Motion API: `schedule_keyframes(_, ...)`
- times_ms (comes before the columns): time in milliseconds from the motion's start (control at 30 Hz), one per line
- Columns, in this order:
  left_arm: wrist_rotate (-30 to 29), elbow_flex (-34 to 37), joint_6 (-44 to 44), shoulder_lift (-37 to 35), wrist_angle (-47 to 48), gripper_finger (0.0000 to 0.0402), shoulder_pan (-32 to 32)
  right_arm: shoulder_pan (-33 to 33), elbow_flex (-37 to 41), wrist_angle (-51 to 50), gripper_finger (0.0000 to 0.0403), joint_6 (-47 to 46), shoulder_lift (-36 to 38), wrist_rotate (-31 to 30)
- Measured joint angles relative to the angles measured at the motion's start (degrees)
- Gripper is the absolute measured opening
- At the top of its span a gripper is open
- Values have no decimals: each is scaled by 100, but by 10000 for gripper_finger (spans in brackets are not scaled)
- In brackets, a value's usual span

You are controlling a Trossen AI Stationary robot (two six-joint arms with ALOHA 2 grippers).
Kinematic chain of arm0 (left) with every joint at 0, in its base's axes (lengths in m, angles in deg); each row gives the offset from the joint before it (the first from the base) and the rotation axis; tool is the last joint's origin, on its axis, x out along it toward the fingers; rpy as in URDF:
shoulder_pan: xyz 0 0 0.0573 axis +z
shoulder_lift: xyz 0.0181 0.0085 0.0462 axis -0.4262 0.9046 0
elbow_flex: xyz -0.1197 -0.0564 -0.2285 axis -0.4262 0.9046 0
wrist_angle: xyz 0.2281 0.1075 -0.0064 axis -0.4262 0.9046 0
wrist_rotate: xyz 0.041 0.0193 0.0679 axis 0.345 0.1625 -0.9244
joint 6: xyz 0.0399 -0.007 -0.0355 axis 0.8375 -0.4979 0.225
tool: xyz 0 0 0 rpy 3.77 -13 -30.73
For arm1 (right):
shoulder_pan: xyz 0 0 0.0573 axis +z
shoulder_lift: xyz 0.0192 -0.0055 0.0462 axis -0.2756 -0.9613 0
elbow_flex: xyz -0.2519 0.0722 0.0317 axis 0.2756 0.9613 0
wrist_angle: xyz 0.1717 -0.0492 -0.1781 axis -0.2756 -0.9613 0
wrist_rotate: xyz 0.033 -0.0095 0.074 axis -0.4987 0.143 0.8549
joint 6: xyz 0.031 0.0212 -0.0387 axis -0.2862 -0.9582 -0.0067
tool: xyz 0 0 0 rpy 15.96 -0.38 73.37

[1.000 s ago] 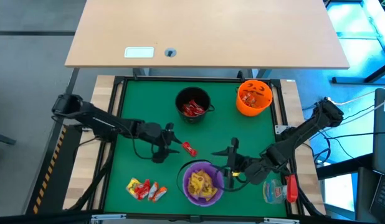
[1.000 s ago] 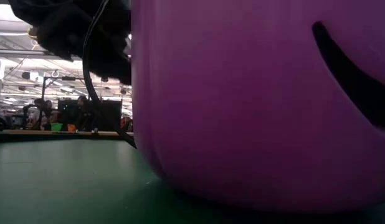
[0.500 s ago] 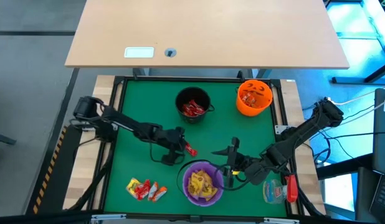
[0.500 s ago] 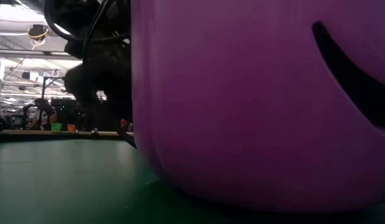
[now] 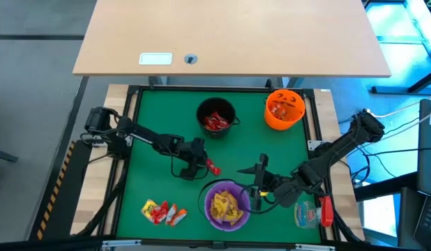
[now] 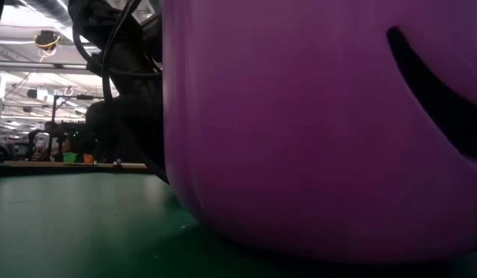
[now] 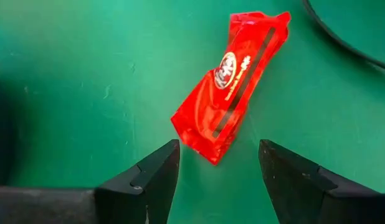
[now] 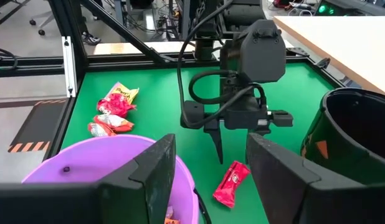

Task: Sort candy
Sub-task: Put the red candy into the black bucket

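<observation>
Left gripper (image 7: pixel 217 168) spread wide, empty, red candy (image 7: pixel 233 84) just beyond fingertips.

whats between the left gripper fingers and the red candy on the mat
Only bare green mat. The left wrist view shows the open left gripper just short of the red candy, touching nothing.

Red candy (image 7: pixel 230 84) bears a round logo; lettering unreadable

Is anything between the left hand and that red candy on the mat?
Nothing visible. The left hand is open just above the red candy, with only bare green mat between its fingers and the wrapper.
</observation>
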Motion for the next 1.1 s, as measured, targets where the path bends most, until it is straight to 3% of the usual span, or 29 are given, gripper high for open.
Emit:
schedule_keyframes(533, -37, -8, -229, 358, -491, 180, -6, 0, 4, 52, 198, 24, 0, 2)
schedule_keyframes(700, -57, -17, -419, 551, -624, 127, -96, 0, 4, 87, 198, 48, 2, 5)
schedule_keyframes(933, -122, 2, -639, 535, -924, 13, -179, 6, 4, 92, 198, 141, 2, 105)
schedule_keyframes(1100, -204, 2, -757, 481, -894, 3, -181, 7, 4, 89, 198, 140, 2, 105)
